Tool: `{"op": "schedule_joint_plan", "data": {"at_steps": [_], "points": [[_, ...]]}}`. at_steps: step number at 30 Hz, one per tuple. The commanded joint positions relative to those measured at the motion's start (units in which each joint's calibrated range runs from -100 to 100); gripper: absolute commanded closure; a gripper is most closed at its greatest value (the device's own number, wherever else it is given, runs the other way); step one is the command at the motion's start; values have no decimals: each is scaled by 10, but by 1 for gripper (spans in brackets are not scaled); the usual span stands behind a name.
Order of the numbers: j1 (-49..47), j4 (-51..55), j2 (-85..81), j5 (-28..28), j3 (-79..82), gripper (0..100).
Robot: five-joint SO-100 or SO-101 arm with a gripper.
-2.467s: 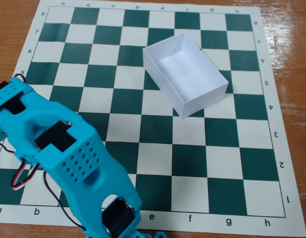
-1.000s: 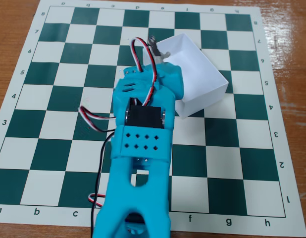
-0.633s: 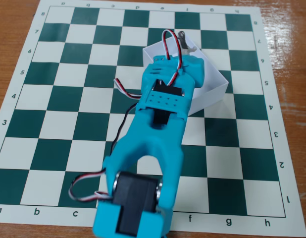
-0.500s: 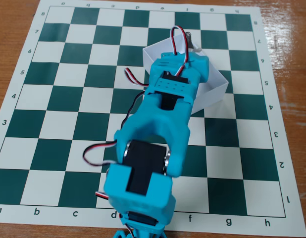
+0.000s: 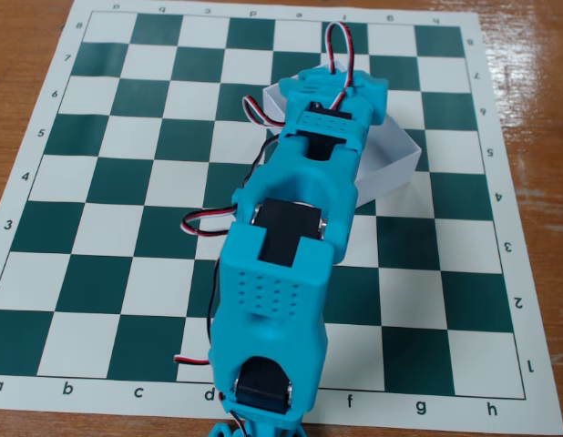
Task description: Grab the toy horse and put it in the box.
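One arm [image 5: 295, 246] stretching across the chessboard [image 5: 108, 182], covering most of the box [image 5: 395, 164]. Jaws and toy horse hidden beneath the wrist: impossible telling grip or opening. Lowering inside the walls before releasing, avoiding the thin rim.

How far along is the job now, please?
The arm reaches over the box, so the carry looks mostly done. The arm hides the gripper and the toy horse, so I cannot tell whether the horse is held or already dropped. Left: confirm the release into the box, then withdraw.
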Motion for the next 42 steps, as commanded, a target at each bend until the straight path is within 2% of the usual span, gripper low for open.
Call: {"op": "schedule_joint_plan", "data": {"at_steps": [1, 2, 3, 9, 17, 25, 30, 35, 37, 42], "points": [[0, 3, -67, 0, 29, 69], [2, 6, -89, -2, 47, 89], [4, 16, -116, -5, 65, 100], [15, 78, -326, -16, 233, 100], [-34, 448, -666, -41, 391, 100], [-100, 621, -932, -16, 560, 100], [-132, 645, -1093, -14, 672, 100], [-122, 631, -1093, -9, 739, 100], [-110, 671, -1093, 17, 742, 100], [-116, 703, -1093, -10, 743, 100]]}}
